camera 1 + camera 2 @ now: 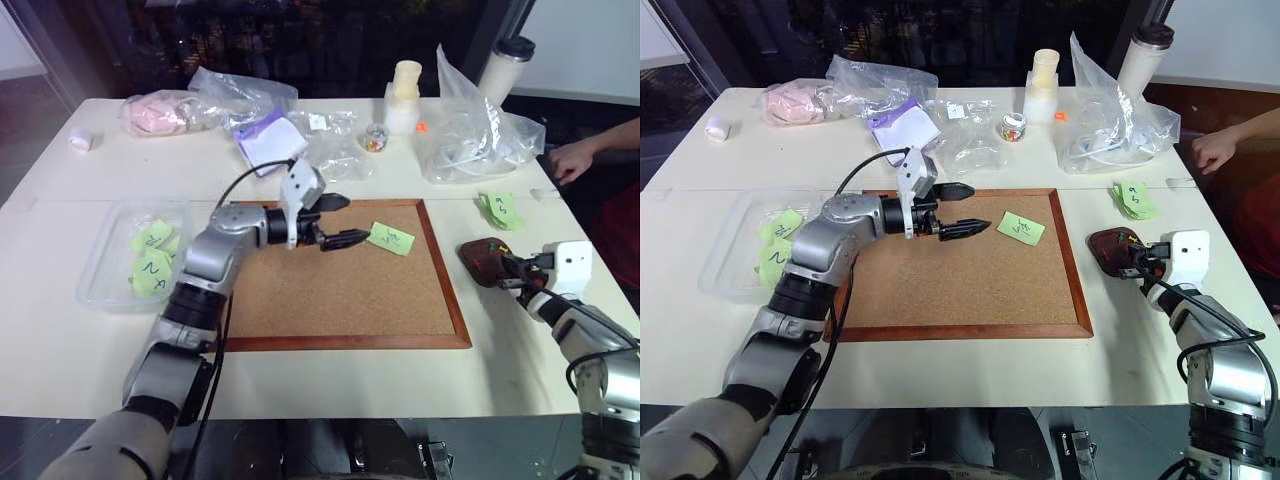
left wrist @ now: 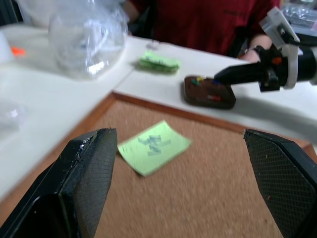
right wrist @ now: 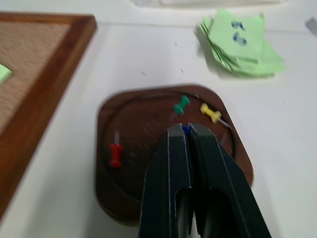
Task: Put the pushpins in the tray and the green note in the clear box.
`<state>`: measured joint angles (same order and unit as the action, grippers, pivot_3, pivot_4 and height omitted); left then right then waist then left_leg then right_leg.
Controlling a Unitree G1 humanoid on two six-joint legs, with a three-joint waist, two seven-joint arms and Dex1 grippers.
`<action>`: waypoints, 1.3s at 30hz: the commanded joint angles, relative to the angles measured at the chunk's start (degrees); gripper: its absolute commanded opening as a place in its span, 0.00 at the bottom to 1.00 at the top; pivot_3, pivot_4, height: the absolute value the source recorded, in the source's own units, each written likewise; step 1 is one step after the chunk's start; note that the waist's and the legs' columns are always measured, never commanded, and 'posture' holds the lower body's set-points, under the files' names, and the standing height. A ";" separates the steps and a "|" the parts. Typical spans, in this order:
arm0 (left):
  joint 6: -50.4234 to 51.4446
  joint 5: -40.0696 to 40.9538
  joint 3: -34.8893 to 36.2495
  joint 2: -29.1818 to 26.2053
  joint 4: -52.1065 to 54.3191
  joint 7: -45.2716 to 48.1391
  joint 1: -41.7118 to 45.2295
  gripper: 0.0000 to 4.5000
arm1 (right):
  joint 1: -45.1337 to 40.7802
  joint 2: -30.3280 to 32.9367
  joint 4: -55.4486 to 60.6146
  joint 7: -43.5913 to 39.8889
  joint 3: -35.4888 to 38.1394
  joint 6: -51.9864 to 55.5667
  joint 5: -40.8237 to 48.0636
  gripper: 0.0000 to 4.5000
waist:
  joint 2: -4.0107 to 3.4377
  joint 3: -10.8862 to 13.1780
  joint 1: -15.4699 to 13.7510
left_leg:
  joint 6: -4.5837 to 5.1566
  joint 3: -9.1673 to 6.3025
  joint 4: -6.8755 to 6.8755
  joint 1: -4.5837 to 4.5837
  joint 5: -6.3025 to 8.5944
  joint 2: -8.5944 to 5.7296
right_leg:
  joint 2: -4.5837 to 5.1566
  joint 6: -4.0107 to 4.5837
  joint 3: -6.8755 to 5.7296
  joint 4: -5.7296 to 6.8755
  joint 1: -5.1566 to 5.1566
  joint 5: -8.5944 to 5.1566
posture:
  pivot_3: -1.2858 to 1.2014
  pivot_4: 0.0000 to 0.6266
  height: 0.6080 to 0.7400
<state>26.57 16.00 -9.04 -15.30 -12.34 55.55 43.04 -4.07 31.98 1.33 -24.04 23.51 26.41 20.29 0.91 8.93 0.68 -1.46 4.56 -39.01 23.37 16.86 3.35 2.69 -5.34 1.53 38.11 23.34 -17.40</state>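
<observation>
Corkboard (image 1: 340, 290) with a wood frame fills the middle of the head views, lying flat on the white table (image 1: 60, 340). At centre left of the frame sits the clear box (image 1: 105, 255), a shallow see-through tub with rounded corners and several pale green notes inside. Right of the board's frame lies the tray (image 1: 484, 262), a small dark brown dish with rounded corners. Near the board's upper right corner rests the green note (image 1: 391, 238), a thin pale square with small dark pen marks, flat on the cork.

Over the board's upper middle hangs the left gripper (image 1: 338, 220), its two black fingers spread wide with nothing between them, the tips just left of the note. At the right edge of the frame the right gripper (image 1: 503, 271) reaches over the tray with its fingers pressed together.

From the head the tray's contents are only specks; the right wrist view shows the pushpins (image 3: 115, 154) plainly: a red one, a green and a yellow lying in the dish, and a blue head at the closed fingertips, perhaps pinched there, though that spot is hard to read. The left wrist view shows a person's hand (image 2: 251, 53) behind the tray.
</observation>
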 commanded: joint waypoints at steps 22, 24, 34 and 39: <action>-8.85 -5.54 -2.59 -5.50 0.14 0.81 -1.44 1.00 | -2.10 3.01 12.63 -9.01 -7.69 -2.09 2.12 0.99 | -0.05 0.01 0.25 | 0.02 -0.01 0.00 -0.01 0.01 0.03 | -0.04 0.00 0.00 0.01 0.02 0.00 | 0.52 0.24 0.95; -10.71 -6.17 -3.04 -7.41 0.36 2.77 -1.33 1.00 | -3.98 2.35 10.91 -10.89 -12.24 -3.53 0.53 0.99 | -0.05 0.01 0.19 | 0.02 -0.01 -0.02 -0.01 0.01 0.04 | -0.05 0.00 -0.01 0.01 0.00 0.00 | 0.52 0.24 0.95; -13.12 -7.20 -2.74 -10.97 1.84 3.18 -2.62 1.00 | -15.62 -3.08 -10.88 -13.68 -23.55 -17.58 -8.95 0.99 | -0.04 0.02 -0.04 | 0.05 0.01 -0.09 0.04 0.03 0.01 | 0.00 0.00 -0.03 -0.01 0.02 0.00 | 0.52 0.24 0.95; -11.95 -7.29 -2.88 -10.90 3.82 2.08 -4.00 1.00 | -20.33 -6.14 -18.03 -13.27 -25.44 -21.15 -11.55 0.99 | -0.04 0.02 0.27 | -0.06 0.02 -0.08 0.03 -0.04 0.07 | -0.04 0.00 -0.03 0.03 0.04 0.00 | 0.52 0.24 0.95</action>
<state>14.55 8.85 -12.60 -25.93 -10.88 58.27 38.62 -23.24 26.33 -15.45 -37.59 -1.60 6.86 9.71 0.87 8.95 0.95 -1.56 4.58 -39.08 23.40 16.80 3.43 2.65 -5.34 1.50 38.15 23.38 -17.40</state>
